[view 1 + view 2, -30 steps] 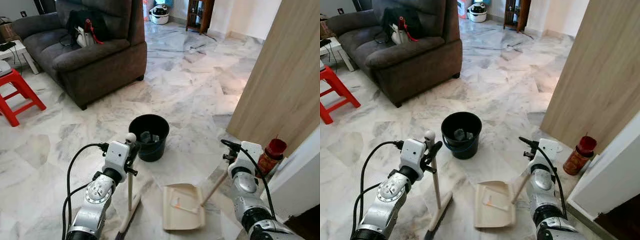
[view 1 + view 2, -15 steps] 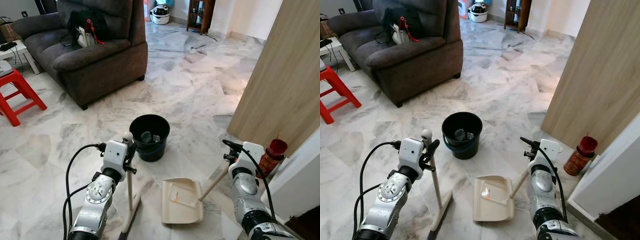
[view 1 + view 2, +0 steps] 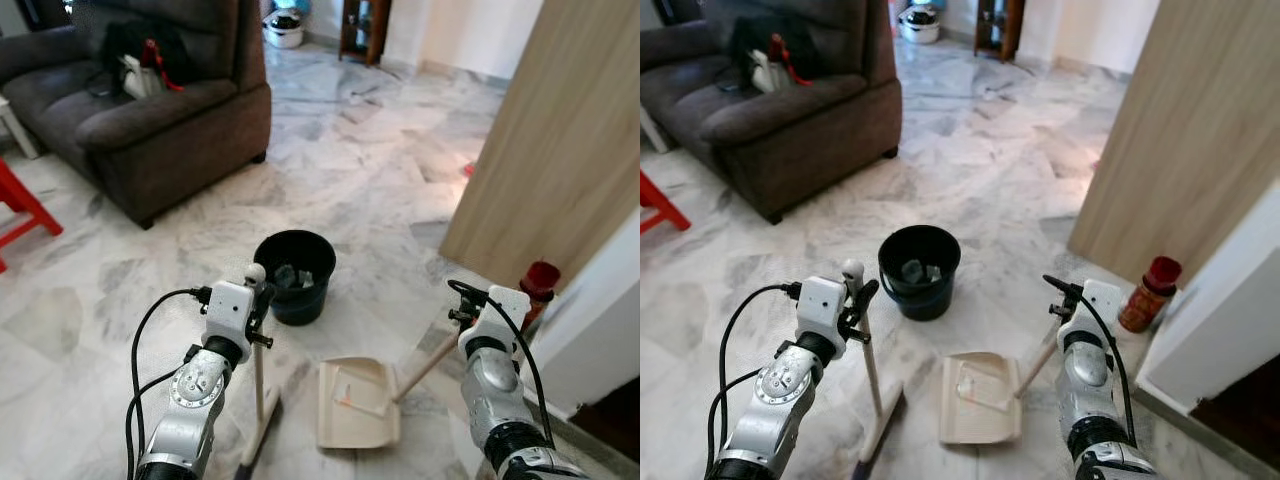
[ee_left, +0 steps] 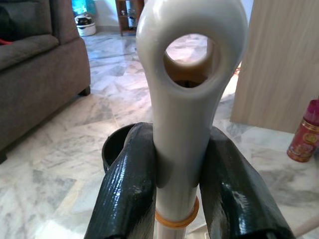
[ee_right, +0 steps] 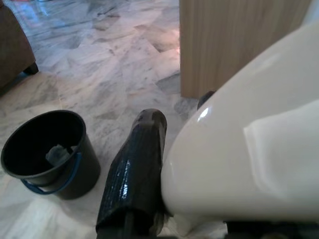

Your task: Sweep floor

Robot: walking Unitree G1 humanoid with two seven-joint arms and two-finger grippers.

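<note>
The left gripper (image 4: 182, 164) is pinching the broom handle (image 4: 184, 124) just under its loop; the broom is standing upright beside the dustpan (image 3: 358, 403), near the black bucket (image 3: 294, 276). The right gripper (image 5: 164, 164) is probably clamping the dustpan handle (image 3: 428, 362). Both tools are looking light, stiff, and slippery plastic.
</note>
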